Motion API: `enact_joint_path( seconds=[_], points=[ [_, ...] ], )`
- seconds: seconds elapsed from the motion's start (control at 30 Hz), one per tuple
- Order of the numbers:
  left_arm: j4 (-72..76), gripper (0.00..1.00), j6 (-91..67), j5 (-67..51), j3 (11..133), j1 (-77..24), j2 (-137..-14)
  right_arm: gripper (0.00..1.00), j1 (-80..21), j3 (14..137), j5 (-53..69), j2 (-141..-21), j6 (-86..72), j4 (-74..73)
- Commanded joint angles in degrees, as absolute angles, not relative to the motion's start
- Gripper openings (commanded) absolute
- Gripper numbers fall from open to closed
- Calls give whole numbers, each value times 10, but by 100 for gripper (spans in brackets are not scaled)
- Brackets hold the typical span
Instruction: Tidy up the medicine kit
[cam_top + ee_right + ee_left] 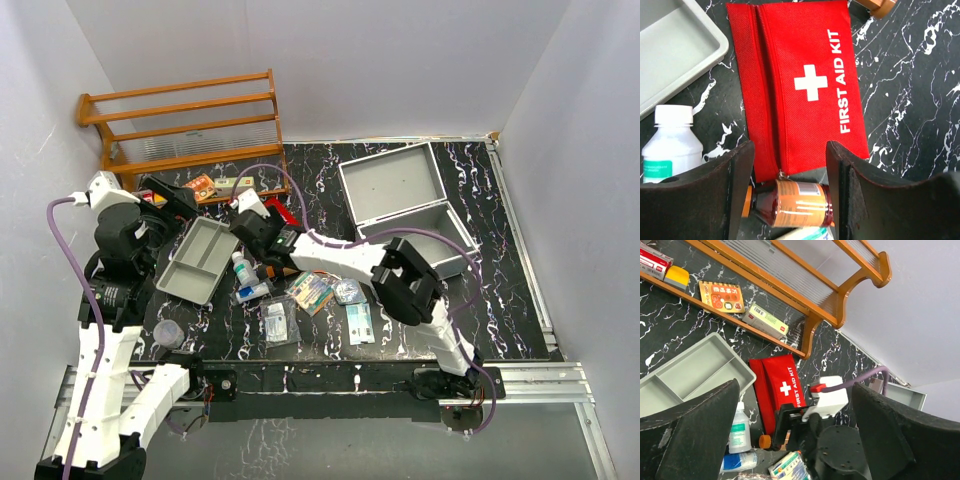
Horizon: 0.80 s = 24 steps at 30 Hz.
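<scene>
Top view: the medicine kit (405, 185) lay open at the far right, apparently empty.

Left wrist: the left gripper (795, 437) hung spread and empty near the grey tray (690, 372).

Right wrist: the right gripper (790, 192) stood spread over an amber bottle (790, 205) just near of the red pouch (800, 85). This was likely a pick-up, needing descent, then closing.

- Robot lab, test/data-collection booth.
- Plain white walls (400, 60) box in black marbled surface (320, 185) on 3 sides.
- 2 robot arms (410, 285) bolted to alu rail (540, 378) at near edge; purple cables (865, 378) run exposed along them.
</scene>
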<state>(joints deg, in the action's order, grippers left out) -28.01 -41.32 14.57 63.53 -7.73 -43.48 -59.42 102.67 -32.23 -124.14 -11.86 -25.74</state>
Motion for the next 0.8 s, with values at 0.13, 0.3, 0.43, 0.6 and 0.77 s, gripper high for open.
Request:
enact_joint_path(
  seconds=[0.13,0.3,0.43,0.6,0.77],
  points=[
    [-256,94,-393,163,654,-80,-446,54,-594,1110,-391,-1307,-58,-263],
    [-257,95,-384,164,653,-81,-457,53,-594,1119,-393,-1335,-53,-262],
    [-255,96,-380,161,651,-81,-457,53,-594,1136,-389,-1359,-46,-263],
    [-251,97,-379,161,646,-80,-461,49,-594,1153,-427,-1382,-29,-261],
    [-250,97,-380,165,644,-81,-464,43,-594,1162,-457,-1401,-3,-250]
  ],
)
